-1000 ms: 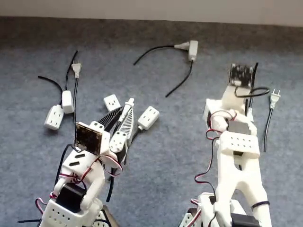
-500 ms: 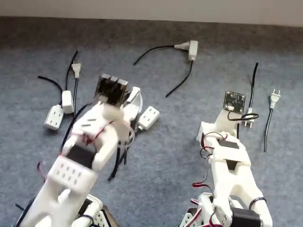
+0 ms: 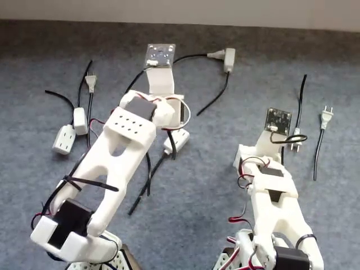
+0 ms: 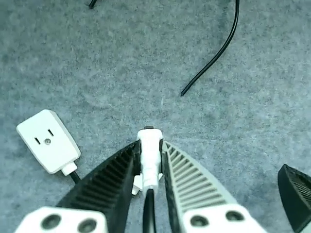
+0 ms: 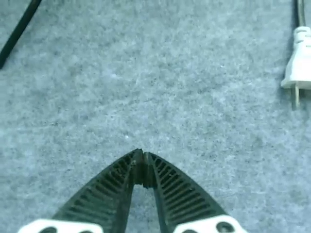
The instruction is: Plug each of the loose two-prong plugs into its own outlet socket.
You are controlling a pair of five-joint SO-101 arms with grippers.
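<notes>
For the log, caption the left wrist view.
Left gripper holds a white plug over grey carpet, an outlet socket nearby.

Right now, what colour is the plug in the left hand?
White plug, best in left wrist view.

You had a grey, short-pile carpet [image 3: 214, 169] spread beneath both the left gripper [image 4: 149, 145] and the right gripper [image 5: 142, 154], and it was evenly lit, with only soft shadows. Well beyond both grippers, on the far side, the carpet darkened into a band [image 3: 56, 34]. Past that band ran a plain pale strip [image 3: 180, 10].
</notes>
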